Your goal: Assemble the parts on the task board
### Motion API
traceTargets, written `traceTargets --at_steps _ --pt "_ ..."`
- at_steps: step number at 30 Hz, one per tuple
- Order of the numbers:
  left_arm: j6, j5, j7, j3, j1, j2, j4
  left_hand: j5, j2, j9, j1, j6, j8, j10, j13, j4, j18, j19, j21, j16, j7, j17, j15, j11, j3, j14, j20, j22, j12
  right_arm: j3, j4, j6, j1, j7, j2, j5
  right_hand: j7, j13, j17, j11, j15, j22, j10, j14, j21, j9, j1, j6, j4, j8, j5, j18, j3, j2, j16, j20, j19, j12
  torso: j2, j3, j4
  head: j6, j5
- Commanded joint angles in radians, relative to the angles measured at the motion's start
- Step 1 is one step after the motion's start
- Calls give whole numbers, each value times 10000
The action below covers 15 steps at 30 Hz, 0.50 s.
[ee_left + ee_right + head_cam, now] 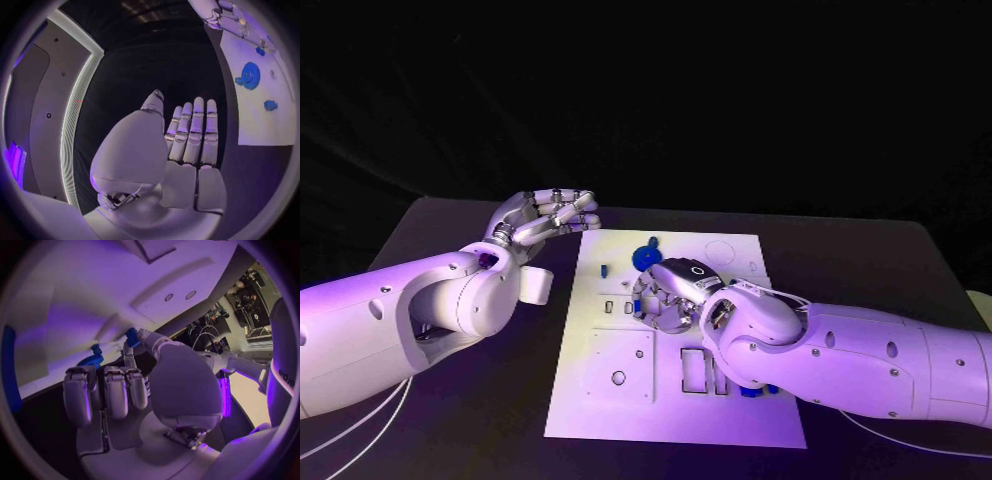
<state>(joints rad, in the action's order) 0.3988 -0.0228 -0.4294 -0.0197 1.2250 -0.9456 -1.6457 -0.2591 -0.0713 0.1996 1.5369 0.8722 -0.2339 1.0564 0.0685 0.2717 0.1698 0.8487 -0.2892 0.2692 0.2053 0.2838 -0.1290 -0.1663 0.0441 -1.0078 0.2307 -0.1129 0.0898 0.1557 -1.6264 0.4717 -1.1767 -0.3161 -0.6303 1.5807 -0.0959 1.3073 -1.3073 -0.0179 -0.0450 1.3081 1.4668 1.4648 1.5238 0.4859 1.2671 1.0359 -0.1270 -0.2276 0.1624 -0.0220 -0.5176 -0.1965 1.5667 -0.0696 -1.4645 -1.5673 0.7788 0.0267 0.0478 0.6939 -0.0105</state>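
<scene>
One white task board point(672, 400) lies at the middle of the black bench point(877, 260). Two robot hands: the left robot hand point(545, 218), fingers apart and empty, hovers over the bench just off the board's far-left corner; the right robot hand point(668, 293), over the board's middle, pinches one small blue part point(132, 336). One round blue part point(646, 257) sits beyond it on the board's far half

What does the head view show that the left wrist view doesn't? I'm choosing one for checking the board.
Head view: the task board's near half with its rectangular slots, and the right hand's back over the board's middle. Left wrist view: the left hand's empty palm, fingers straight. Both: the board's far end, the round blue part, both hands.
</scene>
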Motion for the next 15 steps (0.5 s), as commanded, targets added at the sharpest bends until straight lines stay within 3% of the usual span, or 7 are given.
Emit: traceTargets --at_steps 1,15 --pt "-191 16 -32 6 5 13 -5 29 92 8 -3 -14 33 -11 11 15 115 26 40 -55 3 10 7 -18 64 81 76 15 -39 15 26 -200 31 -144 -3 293 64 2634 -2635 40 -37 2334 1040 1060 52 13 -31 33 25 -11 47 87 -51 -35 41 78 -761 -35 -3 3 -3 -11 2" --pt "-212 16 -18 5 5 4 -5 32 100 12 -3 -16 34 -16 10 17 114 26 45 -65 4 21 5 -20 78 88 77 21 -53 14 28 -112 35 -213 13 453 6 2634 -2635 -9 -2 2309 1040 1060 8 -9 -219 -98 -22 66 -118 75 74 -234 41 55 -733 -35 -6 10 6 21 14"
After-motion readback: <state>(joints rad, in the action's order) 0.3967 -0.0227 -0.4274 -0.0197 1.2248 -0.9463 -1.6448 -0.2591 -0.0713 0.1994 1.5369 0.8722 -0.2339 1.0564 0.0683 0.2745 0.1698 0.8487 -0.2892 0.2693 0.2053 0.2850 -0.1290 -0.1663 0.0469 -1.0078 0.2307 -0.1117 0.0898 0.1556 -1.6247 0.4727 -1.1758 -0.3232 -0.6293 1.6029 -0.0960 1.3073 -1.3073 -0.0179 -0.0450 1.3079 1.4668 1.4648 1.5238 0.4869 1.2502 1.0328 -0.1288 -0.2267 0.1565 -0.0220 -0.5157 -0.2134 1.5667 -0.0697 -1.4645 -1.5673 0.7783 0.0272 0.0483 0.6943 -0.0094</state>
